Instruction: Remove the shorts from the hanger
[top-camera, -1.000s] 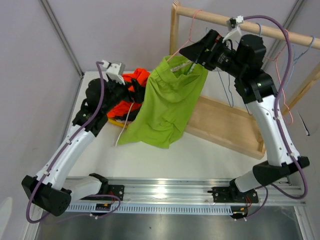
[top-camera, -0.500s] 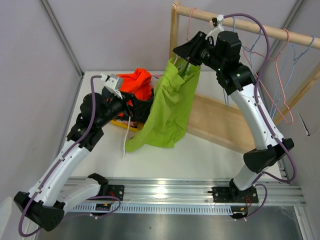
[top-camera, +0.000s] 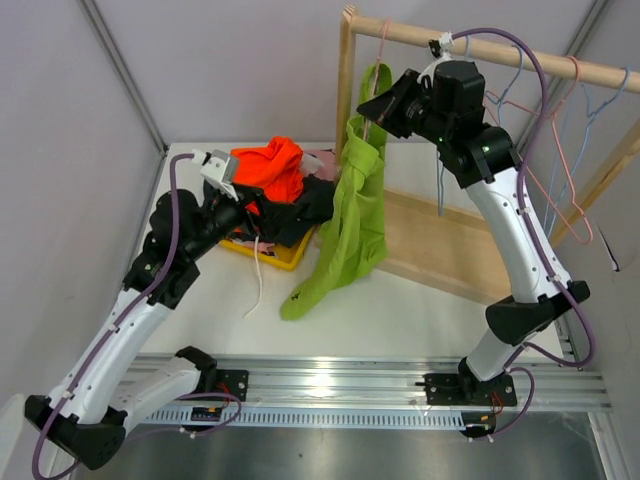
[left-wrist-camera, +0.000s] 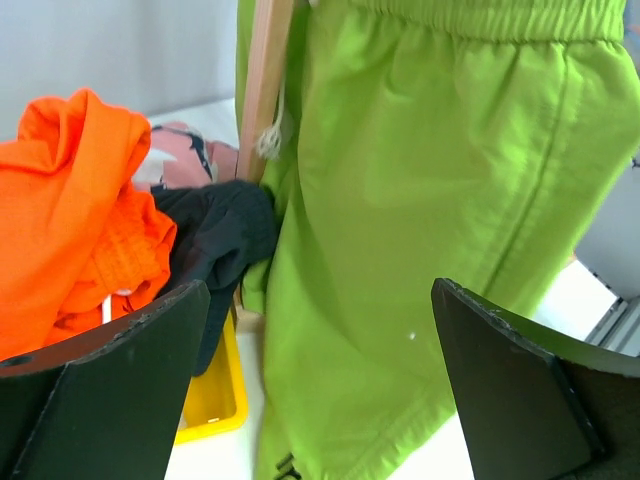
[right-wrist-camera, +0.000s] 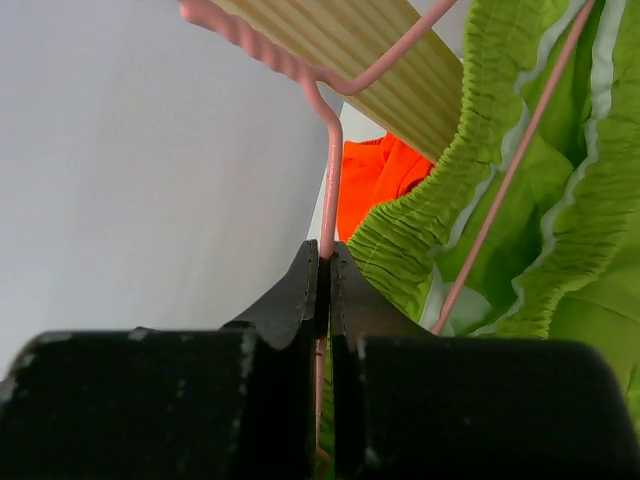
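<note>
Green shorts (top-camera: 358, 215) hang on a pink hanger (right-wrist-camera: 336, 170) from the wooden rail (top-camera: 520, 55). The right fingers (right-wrist-camera: 290, 300) are pinched tight on the hanger's wire shoulder. The left fingers (left-wrist-camera: 110, 370) gape wide just beside the cloth. Orange shorts (top-camera: 265, 170) and dark shorts (top-camera: 305, 205) are heaped in the yellow bin (top-camera: 275, 258), so this pair looks like the last.

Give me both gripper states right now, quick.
Left gripper: open, holding nothing.
Right gripper: shut on one shoulder of the pink hanger.
</note>
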